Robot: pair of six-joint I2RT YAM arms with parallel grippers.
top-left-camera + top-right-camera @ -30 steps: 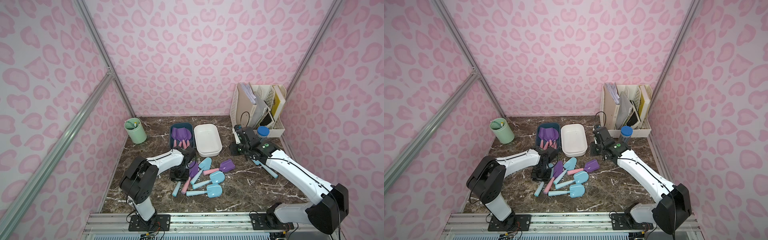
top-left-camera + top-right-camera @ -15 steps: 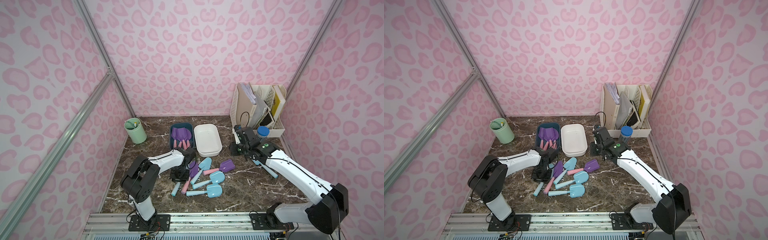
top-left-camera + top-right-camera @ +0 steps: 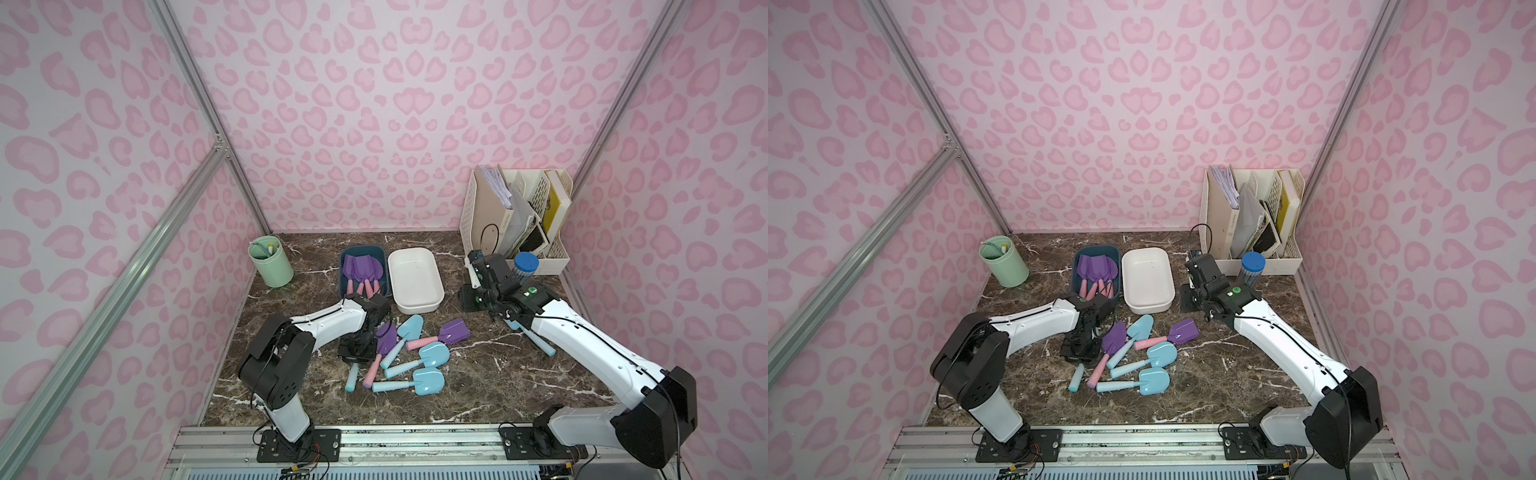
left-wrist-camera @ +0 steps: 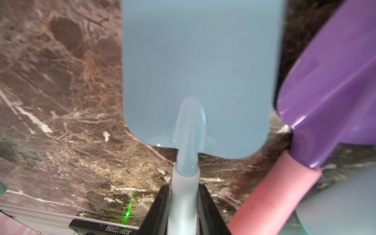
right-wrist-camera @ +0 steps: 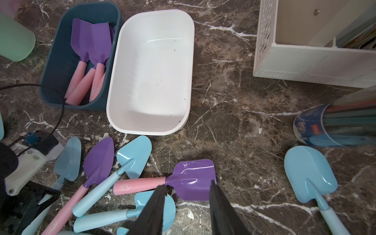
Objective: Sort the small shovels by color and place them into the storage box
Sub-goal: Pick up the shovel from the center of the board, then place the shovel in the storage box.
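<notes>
1. Now the left fingers (image 4: 160, 209) are clenched on the light blue shovel (image 4: 199, 71) by its handle, low at the surface (image 4: 50, 91), at nine o'clock of the pile (image 3: 430, 355).
2. Right fingers (image 5: 154, 211) hang released and empty.
3. Next, likely: lift it clear and carry it toward one o'clock, into the white box (image 3: 419, 305).

A mint-green plastic cup (image 3: 271, 266) is set at the far left corner of the dark brown marble bench (image 3: 478, 374). At the far right, a cream perforated file rack (image 3: 515, 220) is filled with papers; a blue-capped clear tube (image 3: 525, 268) is stood just beside it.
</notes>
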